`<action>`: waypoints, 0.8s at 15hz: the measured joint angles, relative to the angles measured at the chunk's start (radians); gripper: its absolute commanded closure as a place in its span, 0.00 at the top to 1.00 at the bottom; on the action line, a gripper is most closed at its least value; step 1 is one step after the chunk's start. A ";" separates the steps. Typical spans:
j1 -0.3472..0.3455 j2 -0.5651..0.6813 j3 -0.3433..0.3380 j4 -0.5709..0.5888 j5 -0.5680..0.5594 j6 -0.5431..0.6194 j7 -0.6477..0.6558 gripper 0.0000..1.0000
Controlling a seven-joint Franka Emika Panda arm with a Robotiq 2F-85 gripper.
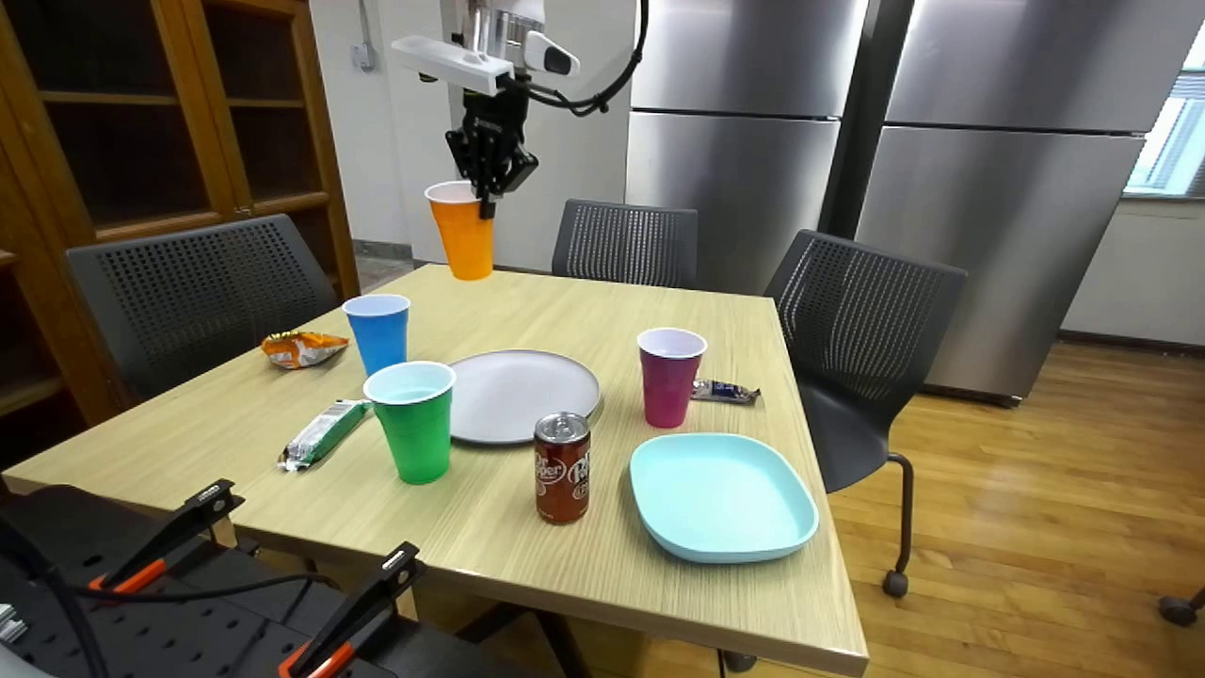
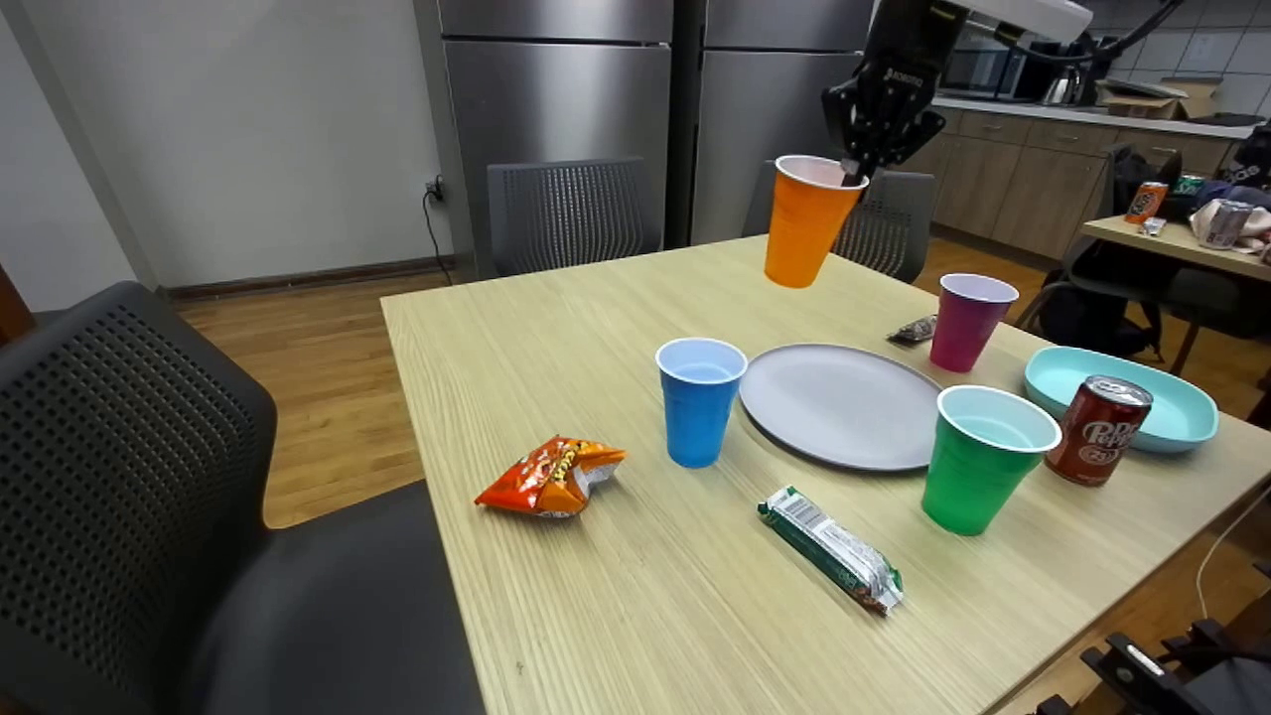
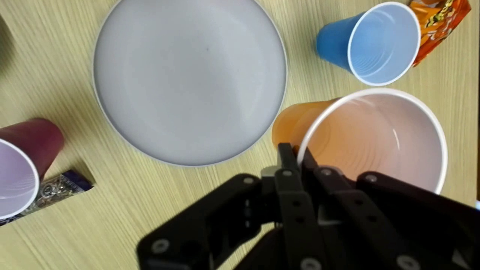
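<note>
Wrist view: black two-finger gripper [image 3: 296, 152] pinches flared orange plastic cup [image 3: 378, 138] by its lip, raised above pale wood table [image 3: 123, 210]. Risk, judged: one-sided hold could let it pivot, slip, and strike blue plastic cup [image 3: 378, 47].

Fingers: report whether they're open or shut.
Shut: in the wrist view, the fingers pinch the orange cup, with its rim caught between them.

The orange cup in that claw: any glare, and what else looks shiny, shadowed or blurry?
In the wrist view, a white gleam inside the orange cup, a soft shadow along the snack bar, the gripper slightly blurred toward the bottom; in an exterior view, a washed-out window; in both exterior views, glare on the steel refrigerators.
</note>
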 measured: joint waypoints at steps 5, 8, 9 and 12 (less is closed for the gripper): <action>-0.021 0.116 0.000 0.075 -0.001 0.014 0.019 0.01; -0.032 0.176 0.000 0.112 -0.001 0.023 0.033 0.01; -0.035 0.195 0.000 0.123 -0.001 0.023 0.038 0.01; -0.044 0.252 0.000 0.155 -0.001 0.024 0.064 0.01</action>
